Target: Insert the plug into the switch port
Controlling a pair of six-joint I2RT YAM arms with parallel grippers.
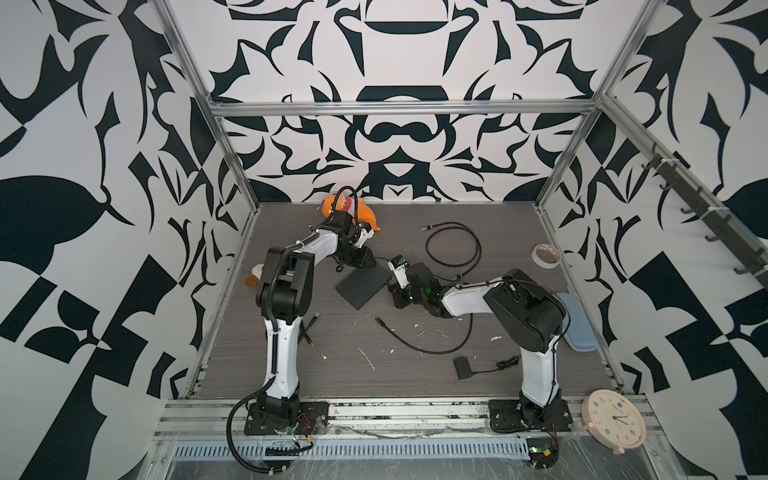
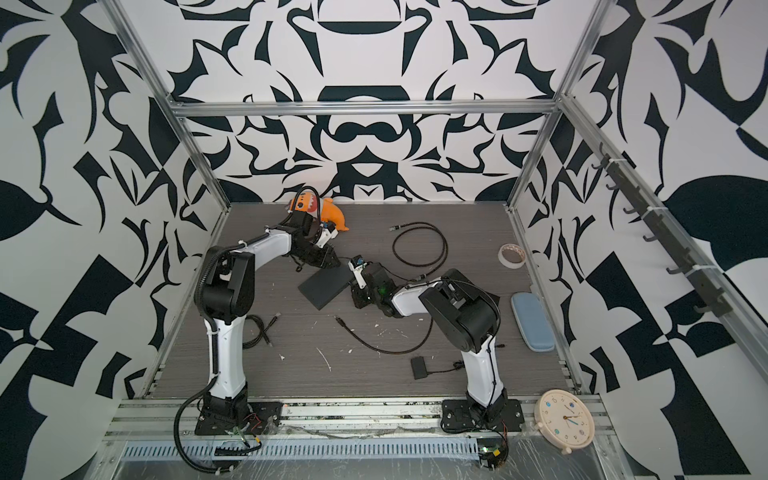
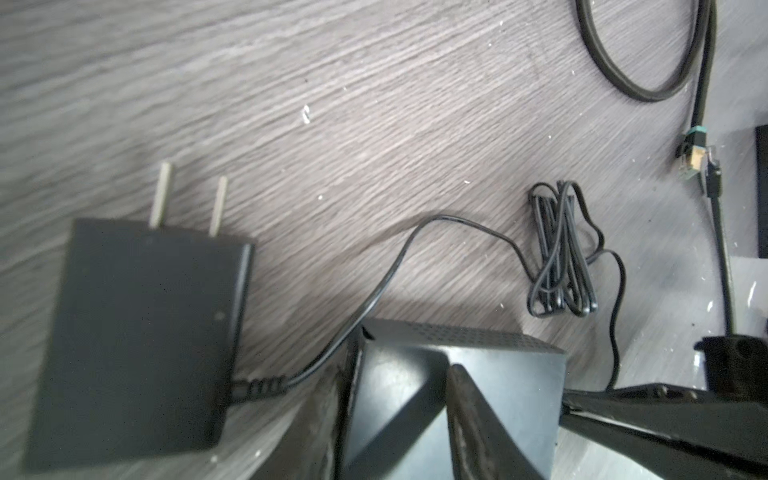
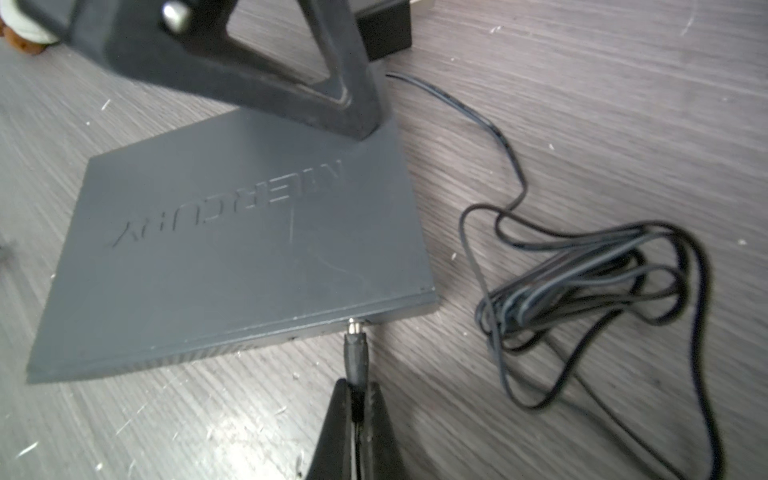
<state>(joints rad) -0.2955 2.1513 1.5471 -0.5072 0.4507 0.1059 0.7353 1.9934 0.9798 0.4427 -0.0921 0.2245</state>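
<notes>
The switch point(image 1: 362, 286) point(image 2: 325, 287) is a flat dark grey box lying mid-table, marked MERCURY on top point(image 4: 232, 249). My left gripper point(image 1: 366, 261) point(image 3: 395, 386) is closing on its far corner, one finger point(image 4: 345, 95) pressing on the lid. My right gripper point(image 1: 390, 287) point(image 4: 356, 388) is shut on the black barrel plug point(image 4: 356, 353). The plug's metal tip sits in the port on the switch's near side edge, with a little bare metal showing. Its thin cord lies in a loose bundle point(image 4: 582, 282) point(image 3: 561, 253) beside the switch.
A two-pronged black power adapter point(image 3: 137, 340) lies by the left gripper. Around are an orange plush toy point(image 1: 353, 208), a coiled black cable point(image 1: 453, 245), a tape roll point(image 1: 546, 255), a blue case point(image 1: 577, 328), a small black box with cord point(image 1: 462, 368) and a clock point(image 1: 613, 419).
</notes>
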